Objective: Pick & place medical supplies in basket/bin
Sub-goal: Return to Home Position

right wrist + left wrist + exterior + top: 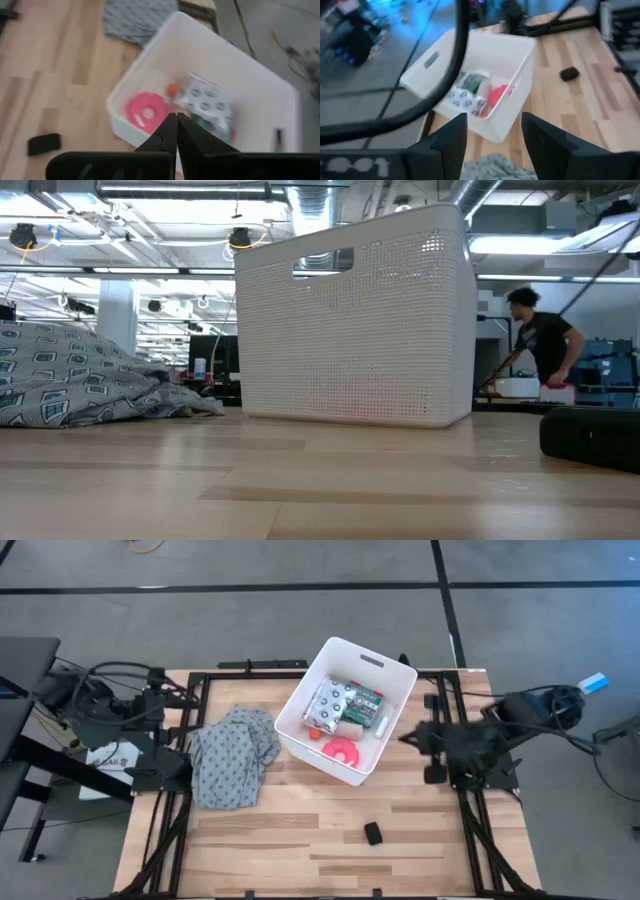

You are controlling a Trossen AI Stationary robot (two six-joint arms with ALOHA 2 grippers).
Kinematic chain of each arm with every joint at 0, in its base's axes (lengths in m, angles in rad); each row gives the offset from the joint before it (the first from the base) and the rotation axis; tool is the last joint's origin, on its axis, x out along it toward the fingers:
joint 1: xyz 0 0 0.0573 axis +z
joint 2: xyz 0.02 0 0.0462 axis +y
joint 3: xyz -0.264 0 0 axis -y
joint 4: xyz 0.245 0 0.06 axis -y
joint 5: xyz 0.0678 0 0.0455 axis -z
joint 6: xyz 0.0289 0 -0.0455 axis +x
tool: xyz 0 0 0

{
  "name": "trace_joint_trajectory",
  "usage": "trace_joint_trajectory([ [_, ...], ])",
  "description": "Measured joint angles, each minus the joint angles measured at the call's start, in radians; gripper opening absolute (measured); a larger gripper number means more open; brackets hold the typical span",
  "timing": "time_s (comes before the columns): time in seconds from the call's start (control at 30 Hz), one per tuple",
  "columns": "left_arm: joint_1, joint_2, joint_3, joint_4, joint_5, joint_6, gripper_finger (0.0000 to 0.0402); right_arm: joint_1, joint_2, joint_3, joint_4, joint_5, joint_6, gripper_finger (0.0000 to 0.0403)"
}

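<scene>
The white tub (303,700) stands on the table at the far middle. Inside lie the clear spotted packet (329,704), the green-red printed box (364,702), the pink round disc (341,749), the orange cylinder (313,733) and a white tube (382,726). They also show in the right wrist view: disc (146,112), packet (206,104). My left gripper (492,135) is open, at the table's left edge above the grey cloth. My right gripper (176,131) is shut and empty, at the table's right side beside the tub. The gauze roll lies in the tub too.
A grey patterned cloth (233,755) lies crumpled left of the tub. A small black block (373,833) lies on the near middle of the table. In the low view a person (540,340) stands in the room behind the table.
</scene>
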Motion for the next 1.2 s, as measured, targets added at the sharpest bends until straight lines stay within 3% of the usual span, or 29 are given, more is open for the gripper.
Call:
trace_joint_trajectory([
  [0.13,-0.027,-0.230,-0.401,0.207,-0.117,-0.121,0.0178,0.086,-0.237,-0.403,0.282,-0.010,0.015,0.0001],
  [0.2,-0.036,-0.336,-0.604,0.400,-0.109,-0.089,0.0178,0.117,-0.358,-0.610,0.442,-0.010,0.018,0.0001],
  [0.33,-0.041,-0.483,-0.970,0.895,0.071,0.251,0.0178,0.167,-0.564,-0.979,0.776,-0.068,0.007,0.0001],
  [0.43,-0.036,-0.555,-1.146,1.163,0.229,0.501,0.0178,0.194,-0.677,-1.189,1.020,-0.133,-0.039,0.0001],
  [0.53,-0.015,-0.629,-1.200,1.257,0.208,0.621,0.0178,0.211,-0.763,-1.314,1.138,-0.140,-0.083,0.0000],
  [0.67,0.020,-0.756,-1.201,1.257,0.185,0.637,0.0178,0.219,-0.869,-1.379,1.157,-0.141,-0.129,0.0001],
  [0.87,0.041,-0.924,-1.321,1.304,0.453,0.634,0.0178,0.219,-0.994,-1.496,1.240,-0.284,-0.209,0.0001],
  [0.93,0.042,-0.979,-1.394,1.343,0.435,0.663,0.0178,0.219,-1.031,-1.546,1.289,-0.315,-0.243,0.0001],
  [1.1,0.042,-1.071,-1.521,1.395,0.256,0.640,0.0178,0.218,-1.118,-1.628,1.326,-0.316,-0.243,0.0001],
  [1.2,0.043,-1.070,-1.531,1.387,0.316,0.590,0.0178,0.218,-1.169,-1.656,1.316,-0.315,-0.239,0.0001],
])
